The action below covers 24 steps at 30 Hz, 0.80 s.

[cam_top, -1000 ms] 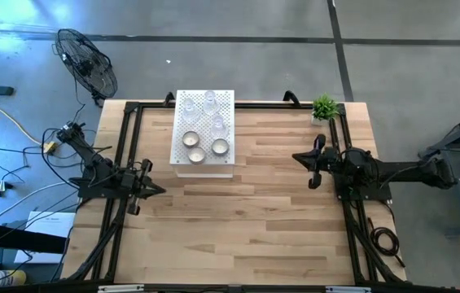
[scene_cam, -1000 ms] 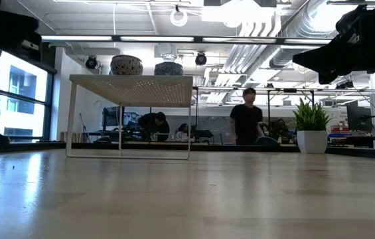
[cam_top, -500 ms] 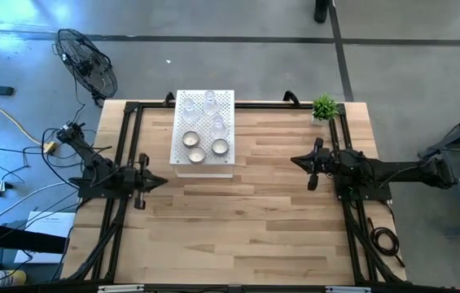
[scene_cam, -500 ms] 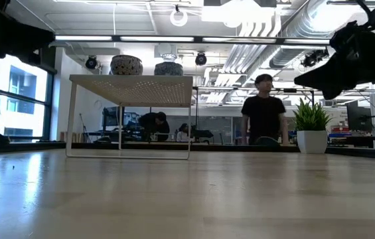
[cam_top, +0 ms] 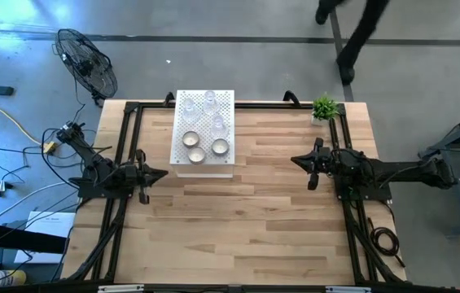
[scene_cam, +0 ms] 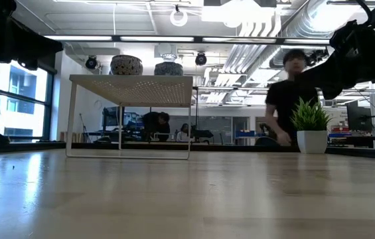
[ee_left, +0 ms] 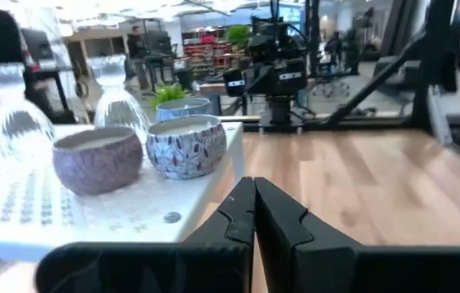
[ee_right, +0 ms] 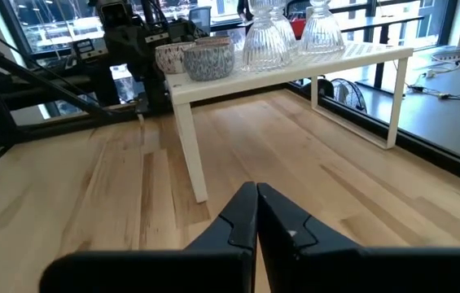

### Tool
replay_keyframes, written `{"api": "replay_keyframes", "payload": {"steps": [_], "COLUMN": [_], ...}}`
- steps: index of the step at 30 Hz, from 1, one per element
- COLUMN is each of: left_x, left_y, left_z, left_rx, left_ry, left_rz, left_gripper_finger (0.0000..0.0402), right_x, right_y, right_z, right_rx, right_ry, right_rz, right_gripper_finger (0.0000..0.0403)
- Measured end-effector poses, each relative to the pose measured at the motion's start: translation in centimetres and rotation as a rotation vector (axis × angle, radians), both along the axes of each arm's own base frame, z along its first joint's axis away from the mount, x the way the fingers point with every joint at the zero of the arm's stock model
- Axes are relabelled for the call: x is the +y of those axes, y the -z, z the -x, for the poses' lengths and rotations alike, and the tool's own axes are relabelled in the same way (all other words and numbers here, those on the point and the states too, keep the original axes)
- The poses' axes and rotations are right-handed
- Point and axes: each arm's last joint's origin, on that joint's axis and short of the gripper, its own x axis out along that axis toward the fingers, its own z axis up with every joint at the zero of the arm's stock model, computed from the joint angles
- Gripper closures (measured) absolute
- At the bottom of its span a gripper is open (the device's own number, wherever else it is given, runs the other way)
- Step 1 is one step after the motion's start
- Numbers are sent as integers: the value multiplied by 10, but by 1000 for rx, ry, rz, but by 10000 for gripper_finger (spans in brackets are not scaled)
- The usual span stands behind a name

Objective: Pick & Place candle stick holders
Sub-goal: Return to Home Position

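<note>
As each wrist view shows nearest its lens, both pairs of fingers are pressed together, with nothing between them. The left gripper (cam_top: 161, 173) hovers over the left part of the table (cam_top: 246, 236), its tip turned toward the centre and near the shelf's near left corner. The right gripper (cam_top: 296, 160) hovers over the right part, its tip turned toward the left arm, well apart from it.

Between the arms and toward the far edge stands the shelf (cam_top: 226, 114), a white perforated top on thin legs, closer to the left gripper than to the right. All the holders (cam_top: 196, 153) rest on its top. Three round cups (cam_top: 220, 147) cluster at the near end, and the glass cups (cam_top: 210, 100) stand behind them toward the far end.

From the left wrist, a mauve cup (ee_left: 98, 159) and a patterned cup (ee_left: 186, 145) sit side by side at the shelf's edge, ribbed glass farther back.

At the far right corner of the table stands the plant (cam_top: 324, 107). On the floor beyond are a fan (cam_top: 87, 61), far left, and a person (cam_top: 360, 32), far right.
</note>
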Motion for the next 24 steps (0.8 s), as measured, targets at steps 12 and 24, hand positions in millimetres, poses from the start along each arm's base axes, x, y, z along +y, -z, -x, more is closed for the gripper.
{"api": "replay_keyframes", "payload": {"steps": [12, 24], "left_x": [-1, -1], "left_y": [0, 0], "left_z": [0, 0], "left_rx": [-33, -33], "left_ry": [55, 55], "left_rz": [157, 158], "left_gripper_finger": [400, 400], "right_x": [0, 0], "right_y": [0, 0], "right_z": [0, 0], "right_rx": [2, 2], "right_ry": [0, 0], "right_rz": [0, 0], "right_gripper_finger": [395, 397]}}
